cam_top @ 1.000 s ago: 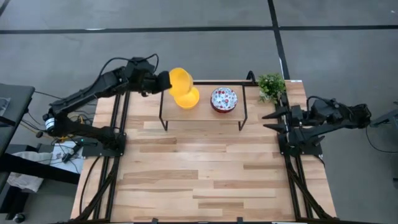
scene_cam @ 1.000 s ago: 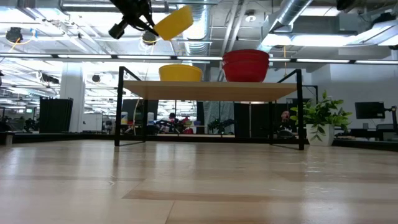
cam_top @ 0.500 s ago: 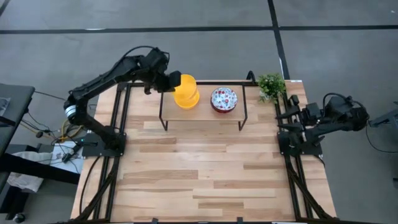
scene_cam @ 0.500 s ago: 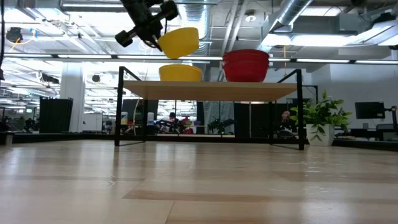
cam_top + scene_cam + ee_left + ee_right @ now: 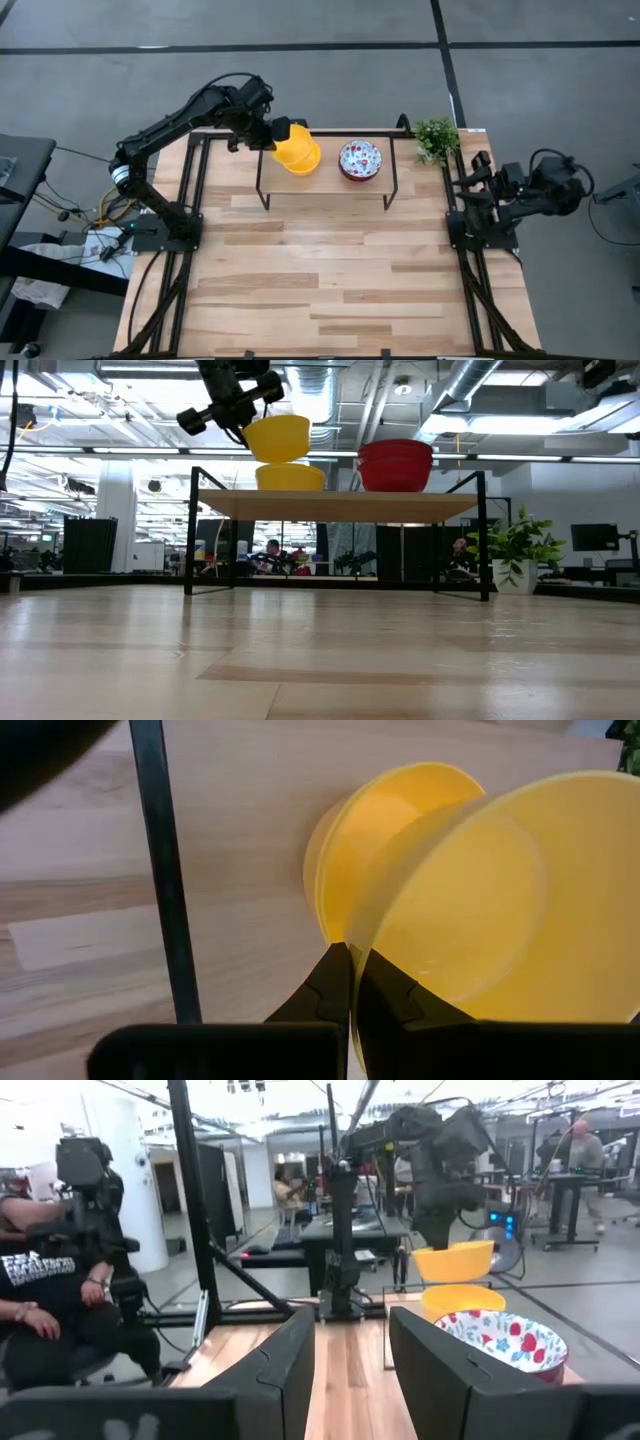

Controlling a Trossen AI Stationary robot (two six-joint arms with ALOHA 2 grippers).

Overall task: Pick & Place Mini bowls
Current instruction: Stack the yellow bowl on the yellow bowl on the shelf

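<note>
Left gripper (image 5: 277, 133) upper centre-left, fingers pinching yellow bowl's (image 5: 278, 437) rim just above another yellow bowl (image 5: 290, 477) on shelf (image 5: 340, 503), red bowls (image 5: 395, 465) beside, right gripper (image 5: 478, 170) far right, fingers spread.

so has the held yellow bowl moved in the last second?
Yes. The held yellow bowl came down and levelled over the other yellow bowl on the rack.
</note>
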